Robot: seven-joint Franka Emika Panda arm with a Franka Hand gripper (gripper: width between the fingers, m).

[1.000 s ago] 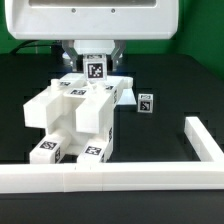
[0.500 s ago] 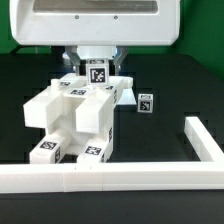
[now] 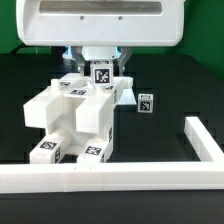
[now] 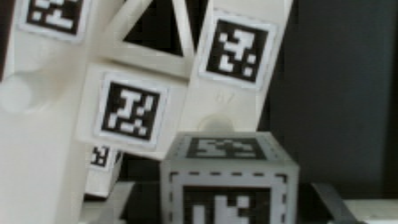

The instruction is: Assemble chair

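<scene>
The partly built chair [image 3: 75, 115], a cluster of glossy white blocks with square tags, sits at centre-left of the black table. My gripper [image 3: 100, 66] hangs over its back edge, shut on a small white tagged piece [image 3: 100, 73] held just above the chair's rear part. In the wrist view the held piece [image 4: 222, 170] fills the lower middle between my fingers, with my gripper [image 4: 222, 214] around it. Behind it stand the chair's white bars with their tags [image 4: 128, 105]. Another small tagged white block [image 3: 146, 102] lies loose to the exterior view's right of the chair.
A long white L-shaped rail [image 3: 110, 176] runs along the front of the table and turns back at the exterior view's right [image 3: 203, 140]. The arm's large white body [image 3: 95, 22] fills the top of that view.
The gripper and its held tagged piece have shifted slightly toward the exterior view's right and lower, closer to the chair. The chair and the loose block have not moved.
</scene>
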